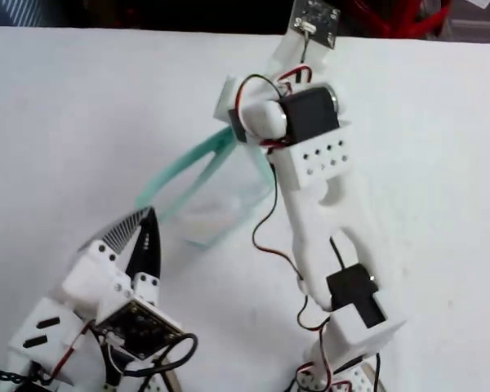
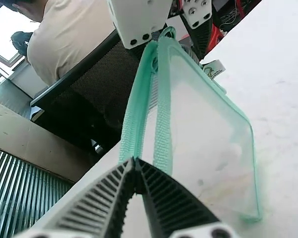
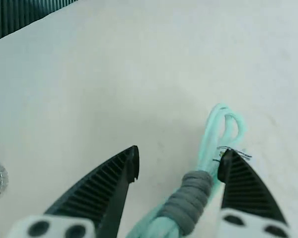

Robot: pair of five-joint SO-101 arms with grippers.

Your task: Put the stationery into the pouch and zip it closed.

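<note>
Left fingers (image 2: 114, 193) are clamped together on the end of the pouch (image 2: 203, 139) zipper tape, with the left gripper (image 1: 149, 214) low over the table. Fingers of the right gripper (image 3: 180, 151) are well apart, straddling the grey zipper pull (image 3: 188, 198) and its mint cord loop (image 3: 223, 121). The pouch is clear with mint edging and lies on the white table (image 1: 73, 106) between the arms, tapes parted. Behind are a black mesh chair (image 2: 84, 94) and a ribbed panel (image 2: 15, 198).
</note>
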